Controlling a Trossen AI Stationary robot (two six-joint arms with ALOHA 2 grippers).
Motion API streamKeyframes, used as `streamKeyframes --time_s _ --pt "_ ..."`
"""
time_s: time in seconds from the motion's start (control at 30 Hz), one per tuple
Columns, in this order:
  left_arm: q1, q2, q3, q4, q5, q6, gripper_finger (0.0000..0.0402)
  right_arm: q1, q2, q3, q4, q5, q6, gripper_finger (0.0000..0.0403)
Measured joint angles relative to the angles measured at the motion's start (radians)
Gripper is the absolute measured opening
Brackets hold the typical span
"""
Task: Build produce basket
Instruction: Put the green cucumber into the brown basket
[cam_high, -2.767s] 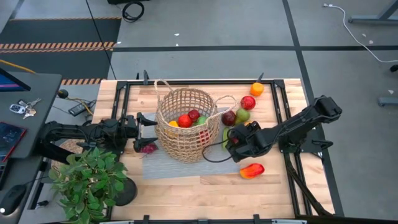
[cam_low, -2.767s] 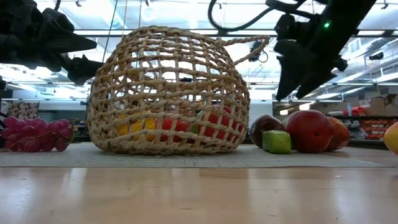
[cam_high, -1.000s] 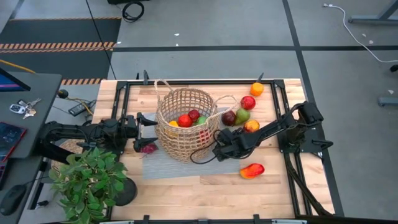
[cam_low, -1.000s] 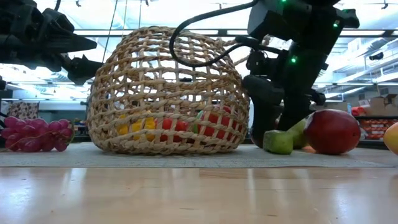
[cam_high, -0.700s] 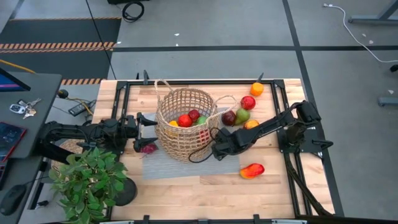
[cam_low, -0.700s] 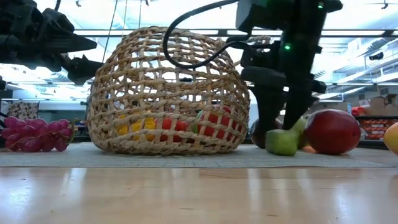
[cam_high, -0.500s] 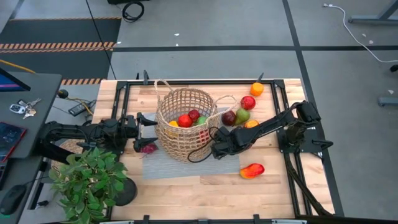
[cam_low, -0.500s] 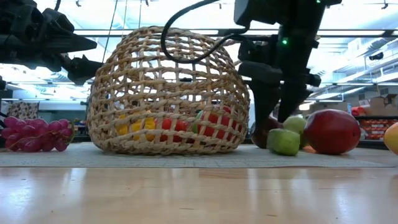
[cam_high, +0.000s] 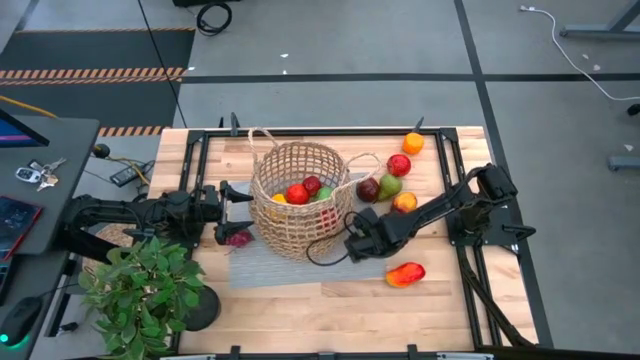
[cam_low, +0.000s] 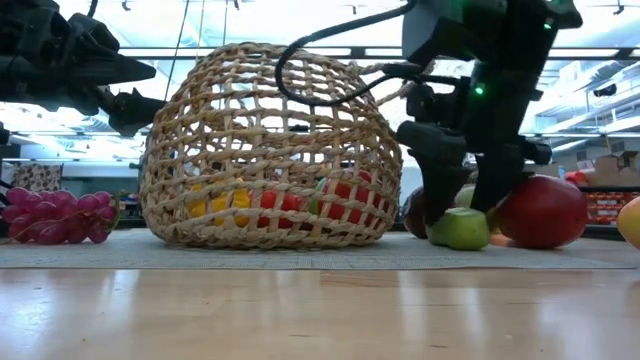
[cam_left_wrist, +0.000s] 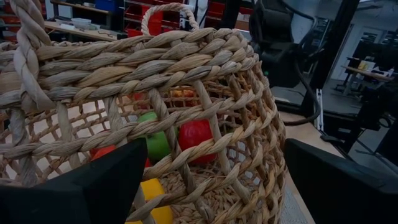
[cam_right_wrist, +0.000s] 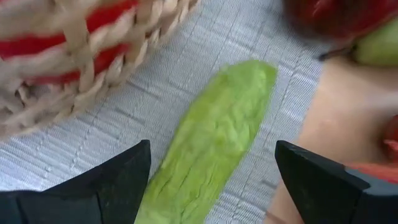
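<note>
The woven basket (cam_high: 298, 200) stands on a grey mat (cam_high: 270, 265) and holds red, green and yellow produce (cam_left_wrist: 196, 134). A green cucumber (cam_right_wrist: 211, 149) lies flat on the mat just right of the basket, one end toward the near edge (cam_low: 458, 229). My right gripper (cam_high: 352, 243) slants down over it, open, one finger on each side (cam_right_wrist: 212, 146). My left gripper (cam_high: 240, 205) waits level and open at the basket's left wall (cam_left_wrist: 214, 146). Purple grapes (cam_high: 237, 238) lie below it. My right gripper straddles the cucumber's middle (cam_right_wrist: 186, 180) from above, slanting down, with its fingers lying across the cucumber. The cucumber rests on the mat. Whether either finger (cam_right_wrist: 118, 186) touches it, I cannot tell.
A dark-red fruit (cam_high: 368, 189), a green pear (cam_high: 389, 186), a red apple (cam_high: 399, 165) and an orange piece (cam_high: 404, 201) crowd just beyond the cucumber. A red-yellow pepper (cam_high: 405, 273) lies nearer, an orange (cam_high: 413, 143) at the far right. A potted plant (cam_high: 145, 290) stands near left.
My right gripper has swung a little toward the basket and back again over the cucumber, rolling its wrist, and has stayed open. The cucumber's near end has shifted slightly toward the table's right and turned, while it stays on the mat.
</note>
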Motion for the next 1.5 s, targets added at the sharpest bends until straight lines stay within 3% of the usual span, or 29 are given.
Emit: streamKeyframes --time_s 0.5,0.63,0.87,1.03,1.27,1.5 --pt "0.000 0.000 0.000 0.000 0.000 0.000 0.0386 0.005 -0.001 -0.022 0.043 -0.032 -0.033 0.0344" --pt "0.000 0.000 0.000 0.000 0.000 0.000 0.0386 0.003 -0.001 -0.015 0.030 -0.093 -0.044 0.0308" --pt "0.000 0.000 0.000 0.000 0.000 0.000 0.0386 -0.021 -0.001 -0.014 0.032 -0.086 -0.062 0.0219" --pt "0.000 0.000 0.000 0.000 0.000 0.000 0.0386 -0.023 -0.019 -0.013 0.054 -0.108 -0.062 0.0178" --pt "0.000 0.000 0.000 0.000 0.000 0.000 0.0386 -0.006 -0.121 -0.013 0.048 -0.128 -0.055 0.0163" --pt "0.000 0.000 0.000 -0.001 0.000 0.000 0.0386 0.064 -0.225 -0.013 0.049 -0.044 -0.029 0.0161"
